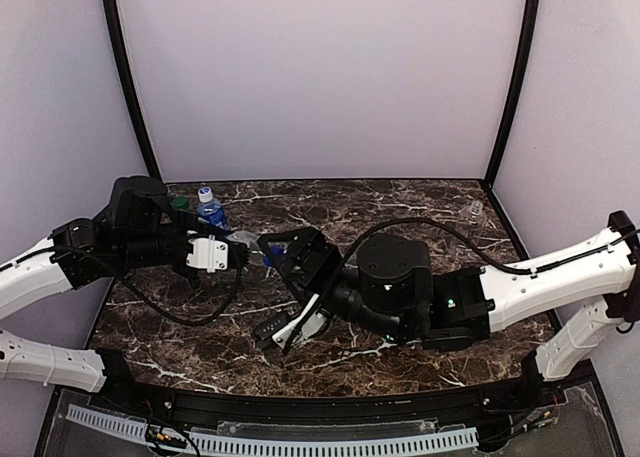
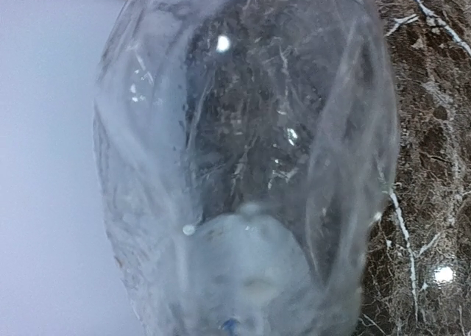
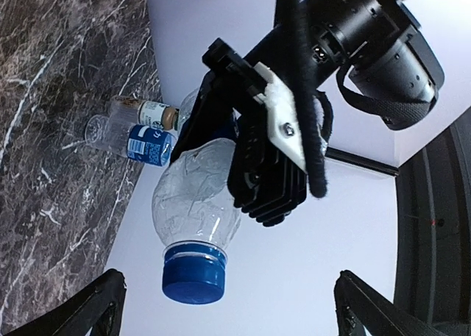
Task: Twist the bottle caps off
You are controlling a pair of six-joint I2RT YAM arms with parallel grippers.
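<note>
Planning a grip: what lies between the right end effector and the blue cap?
Nothing: the right wrist view shows bare gaps between the open end effector and cap.

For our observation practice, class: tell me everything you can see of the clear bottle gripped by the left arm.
The unlabelled bottle is clear, thin, crinkled plastic, apparently empty, with a ribbed blue cap on its neck. It is held sideways, with the cap pointing at the right arm. The left gripper clamps its body. The right gripper stands open, its fingers either side of the cap, not touching it.
</note>
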